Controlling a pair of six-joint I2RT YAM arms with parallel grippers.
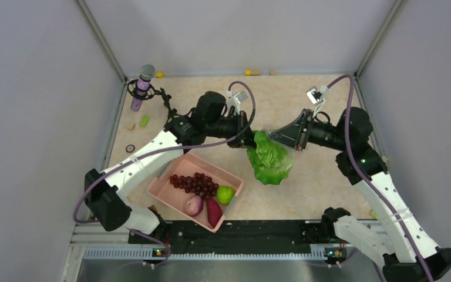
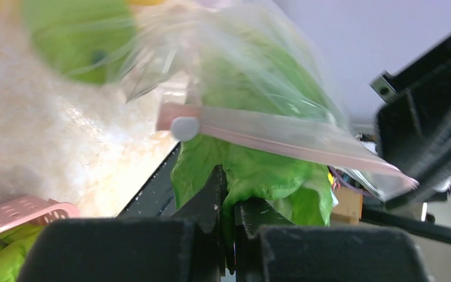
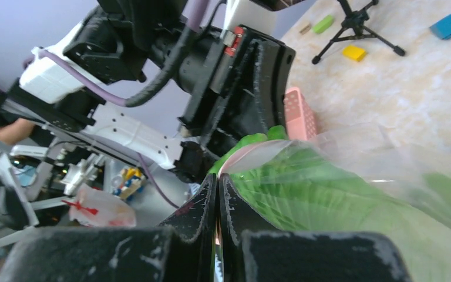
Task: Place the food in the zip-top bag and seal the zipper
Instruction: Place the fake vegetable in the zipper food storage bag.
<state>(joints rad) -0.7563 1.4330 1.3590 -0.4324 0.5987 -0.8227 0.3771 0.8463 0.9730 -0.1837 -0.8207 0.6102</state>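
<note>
just past the far right side of the pink basket (image 1: pixel 216 168), the lettuce (image 1: pixel 269 160) is partly inside the clear zip-top bag (image 2: pixel 258 64). the pink zipper (image 2: pixel 282 138) runs across the green leaf, with a small grey slider (image 2: pixel 184 127) at one end. some of the lettuce pokes out below it.

the left gripper (image 1: pixel 248 140) is on the basket side of the lettuce. its fingers are pressed almost together, pinching the edge of the leaf. the right gripper (image 1: pixel 273 135) is on the side away from the basket. its fingers are squeezed tight on the mouth of the bag.

inside the basket lie the dark grapes (image 1: pixel 195 183), a purple onion (image 1: pixel 194 205), a reddish sweet potato (image 1: pixel 214 212) and a round green fruit (image 1: pixel 225 194).
</note>
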